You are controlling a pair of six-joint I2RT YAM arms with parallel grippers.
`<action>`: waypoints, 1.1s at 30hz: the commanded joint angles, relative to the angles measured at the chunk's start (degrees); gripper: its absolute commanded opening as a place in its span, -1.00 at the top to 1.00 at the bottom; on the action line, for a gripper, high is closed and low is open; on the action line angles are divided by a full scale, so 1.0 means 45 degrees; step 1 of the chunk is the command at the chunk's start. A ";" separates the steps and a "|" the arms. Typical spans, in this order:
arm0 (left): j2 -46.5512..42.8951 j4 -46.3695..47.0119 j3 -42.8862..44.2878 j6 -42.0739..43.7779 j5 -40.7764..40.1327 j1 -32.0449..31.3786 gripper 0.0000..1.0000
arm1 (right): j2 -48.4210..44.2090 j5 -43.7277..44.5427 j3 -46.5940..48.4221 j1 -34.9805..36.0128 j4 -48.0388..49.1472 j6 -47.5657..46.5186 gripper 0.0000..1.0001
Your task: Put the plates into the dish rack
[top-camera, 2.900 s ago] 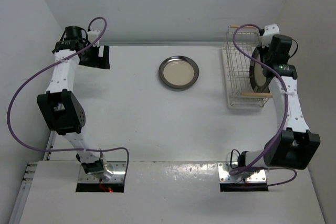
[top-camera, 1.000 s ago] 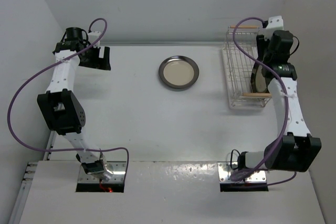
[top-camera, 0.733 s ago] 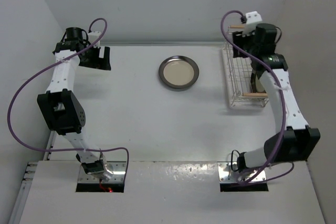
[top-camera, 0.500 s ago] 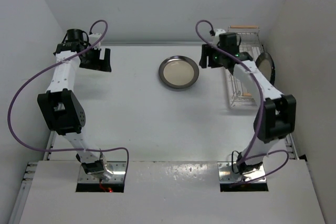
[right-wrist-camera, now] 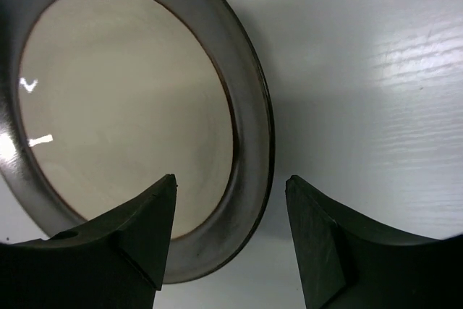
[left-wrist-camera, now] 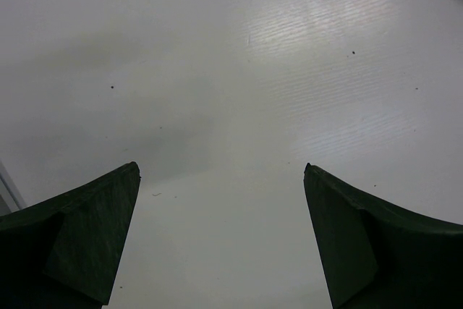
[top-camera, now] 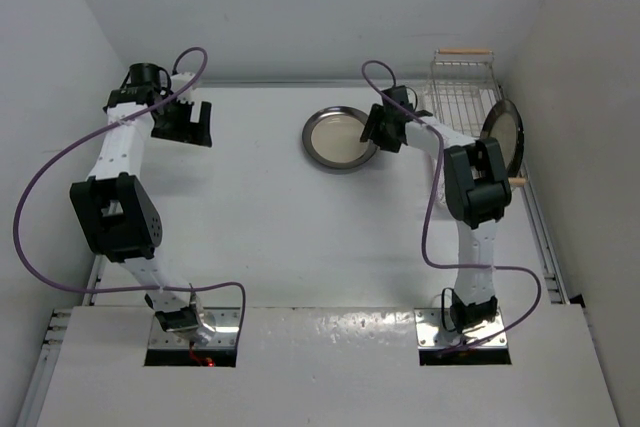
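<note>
On the bare counter, about midway back, the cream plate with a dark glossy rim lies flat. The right pincer hangs low at its right edge, jaws apart and holding nothing; the wrist view shows the rim running across the gap between them. I judge the plate to be stiff, breakable ceramic, fairly weighty, with a slippery glaze. The raised rim looks like the place to pinch, one jaw over it and one slid under, closing firmly but not hard. Level with it at the far left, the left pincer hovers over bare counter, jaws spread wide and empty. Farthest back on the right sits the one dish rack, with a second plate standing on edge at its right side. Two plates show; I see no third.
</note>
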 commanded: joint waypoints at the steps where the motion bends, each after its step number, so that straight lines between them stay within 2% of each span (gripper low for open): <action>1: -0.0665 0.0173 -0.0020 0.0057 -0.0030 0.0044 -1.00 | 0.0408 0.0907 0.0490 0.0269 0.0435 0.1222 -0.23; 5: -0.0548 0.0173 -0.0020 0.0057 -0.0148 0.0044 -1.00 | 0.1091 0.1045 0.0394 0.0328 0.0141 0.1690 -0.15; 8: -0.0411 0.0173 -0.0020 0.0057 -0.0148 0.0044 -1.00 | 0.1132 0.0637 -0.0386 0.0328 0.0956 0.1944 0.00; 9: -0.0411 0.0173 -0.0020 0.0057 -0.0148 0.0044 -1.00 | 0.1074 0.0248 -0.0640 0.0289 0.1696 0.2042 0.25; 11: -0.0411 0.0173 -0.0020 0.0057 -0.0148 0.0044 -1.00 | 0.0937 0.0147 -0.1500 0.0269 0.2867 0.2237 0.62; 12: -0.0295 0.0173 -0.0020 0.0057 -0.0148 0.0044 -1.00 | 0.0917 0.0166 -0.1676 0.0269 0.2953 0.2161 1.00; 17: -0.0294 0.0173 -0.0020 0.0057 -0.0148 0.0044 -1.00 | 0.0664 -0.0301 -0.1989 0.0328 0.3226 0.0955 1.00; 22: -0.0411 0.0173 -0.0020 0.0057 -0.0265 0.0161 -1.00 | -0.1542 -0.0458 -0.2712 0.0601 0.5160 -0.0961 1.00; 28: -0.0276 0.0173 0.0214 0.0057 -0.0265 0.0161 -1.00 | -0.4447 -0.0458 -0.3044 0.0562 0.5082 -0.2488 1.00; 33: -0.0275 0.0055 0.0508 0.0057 -0.0382 0.0161 -1.00 | -0.6013 -0.1103 -0.2638 0.0426 0.4440 -0.4125 1.00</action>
